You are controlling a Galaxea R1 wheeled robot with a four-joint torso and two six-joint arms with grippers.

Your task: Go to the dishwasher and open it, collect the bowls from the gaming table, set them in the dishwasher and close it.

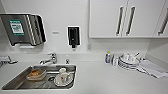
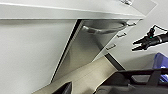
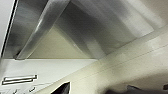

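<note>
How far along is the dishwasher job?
Done: robot has reached the kitchen counter by the sink. In hand: right gripper sits near the dishwasher and its handle; door looks closed. Left: opening, collecting the bowls, loading, closing.

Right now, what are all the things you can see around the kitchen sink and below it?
sink: one, steel, set in the white counter, on the head view's left
tap: one, silver, behind the sink
container: one, clear with something brown inside, in the sink
cup: one, white, on a plate in the sink
paper towel dispenser: one, steel, on the wall
soap dispenser: one, black, on the wall
bottle: one, small, blue label, on the counter
stacked plates: count unclear, white, right of the bottle
cloth: one, white, beside the plates
upper cabinets: white, long handles
dishwasher: one, steel front with bar handle, under the counter
right claw: black, open, near the white drawers
</note>
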